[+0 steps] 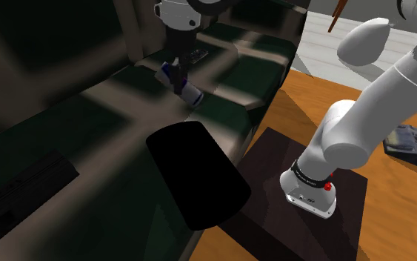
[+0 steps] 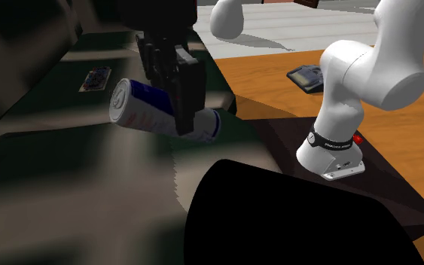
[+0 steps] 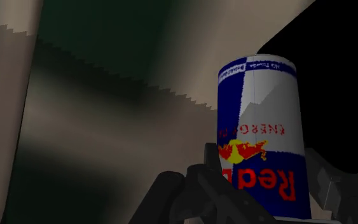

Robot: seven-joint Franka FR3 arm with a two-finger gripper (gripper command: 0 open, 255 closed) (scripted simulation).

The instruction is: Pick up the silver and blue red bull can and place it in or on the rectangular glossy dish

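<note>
Red Bull can (image 2: 136, 102): silver and blue, lying nearly level on its side, held over a dark green and beige cushioned surface (image 1: 88, 148).
Gripper (image 2: 171, 109): black fingers closed part-way, clamped on the can's middle from both sides; the can's ends stick out past them.
Surface edge: at the shoulder view's right the cushioning drops to an orange wooden floor (image 1: 303, 96).
Open room: bare cushioning lies under and around the can; a flat patterned rectangle (image 2: 95, 78) lies beyond it, well apart.
Obstacle: a large black rounded shape (image 1: 195, 174) sits between the can and the stand.
</note>
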